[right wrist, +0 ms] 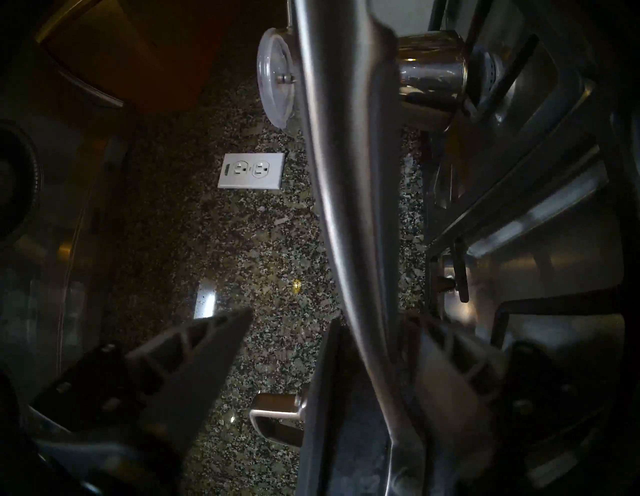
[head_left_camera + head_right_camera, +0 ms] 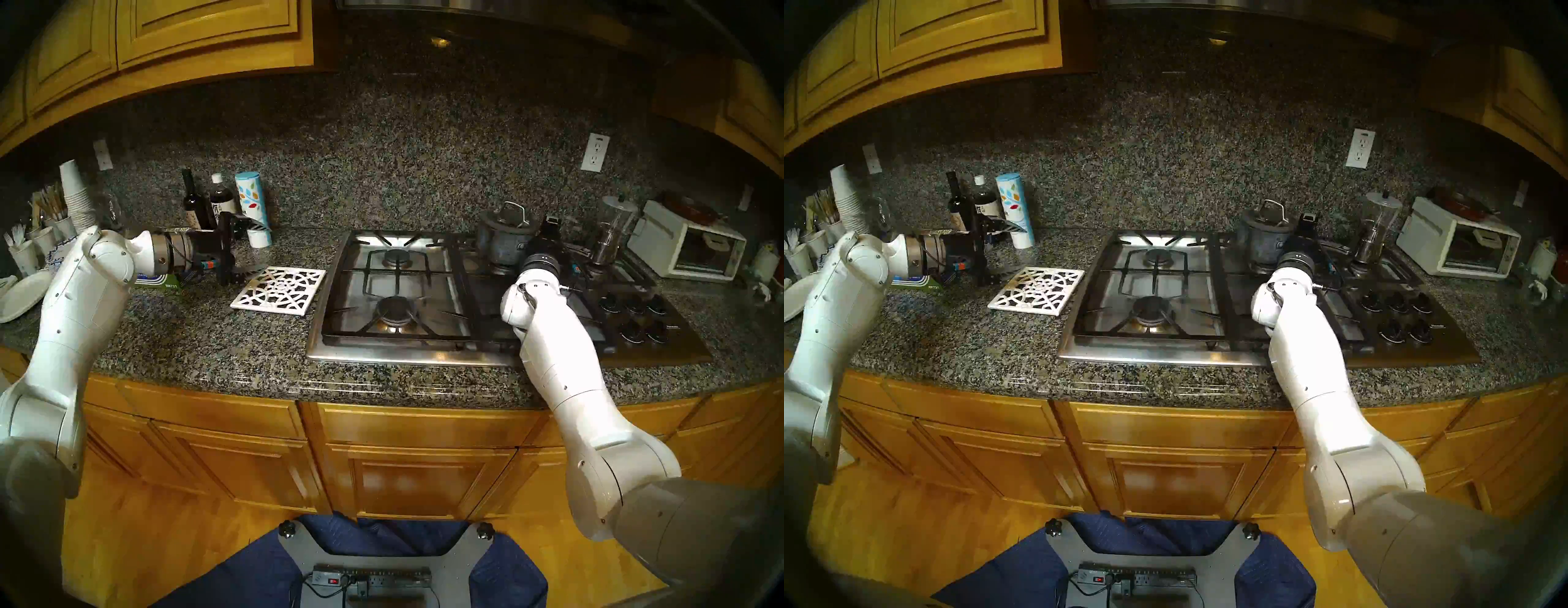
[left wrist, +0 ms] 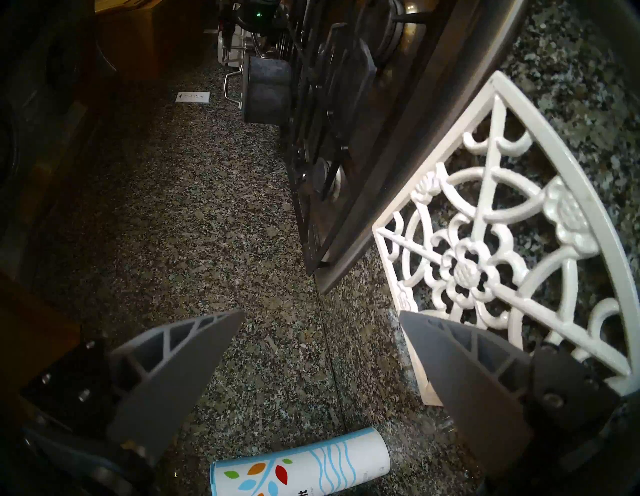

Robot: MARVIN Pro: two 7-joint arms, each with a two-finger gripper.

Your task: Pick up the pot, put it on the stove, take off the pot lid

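The dark-grey pot (image 2: 502, 246) stands on a back grate of the steel stove (image 2: 382, 353), right of centre. Its lid (image 2: 509, 224) sits on it, silver loop handle (image 2: 515, 211) up. My right gripper (image 2: 551, 232) is just right of the pot, above the cooktop. In the right wrist view that gripper (image 1: 329, 315) is open and the pot's long silver handle (image 1: 349, 173) runs between its fingers, close to the right one. My left gripper (image 2: 259, 251) hangs open and empty over the counter to the left, beside the white trivet (image 3: 502, 249); the pot (image 3: 266, 90) shows far off.
A glass-and-metal coffee maker (image 2: 611, 235) stands on the stove just right of my right gripper. Black knobs (image 2: 636, 315) line the stove's right side, with a white toaster oven (image 2: 687, 251) beyond. Bottles (image 2: 193, 199), a patterned canister (image 2: 253, 208) and paper cups (image 2: 76, 199) stand at the back left.
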